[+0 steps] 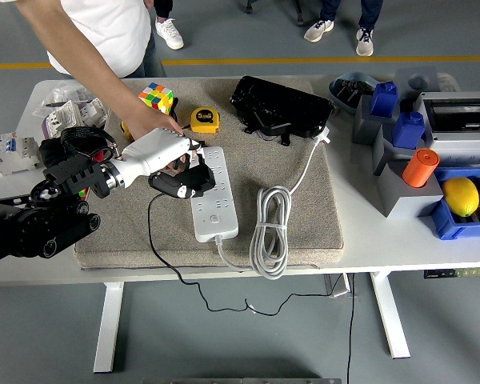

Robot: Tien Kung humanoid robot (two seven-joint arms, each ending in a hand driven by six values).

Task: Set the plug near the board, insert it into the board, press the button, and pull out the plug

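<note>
A white power strip (216, 210) lies lengthwise on the grey mat (304, 216). My left hand (182, 170), white with dark fingers, hovers at the strip's left edge near its far half. It is shut on a black plug (176, 188) held at the left edge of the strip. The plug's thin black cable (153, 240) drops over the table's front edge. A person at the far side reaches in, and their hand (154, 124) rests against the back of my left hand. My right hand is out of sight.
A coiled white cord (270, 228) lies right of the strip. Behind it are a yellow tape measure (206, 120), a colour cube (156, 97) and a black bag (280, 108). Blue bins, an orange cylinder (420, 167) and a lemon (461, 196) stand at the right.
</note>
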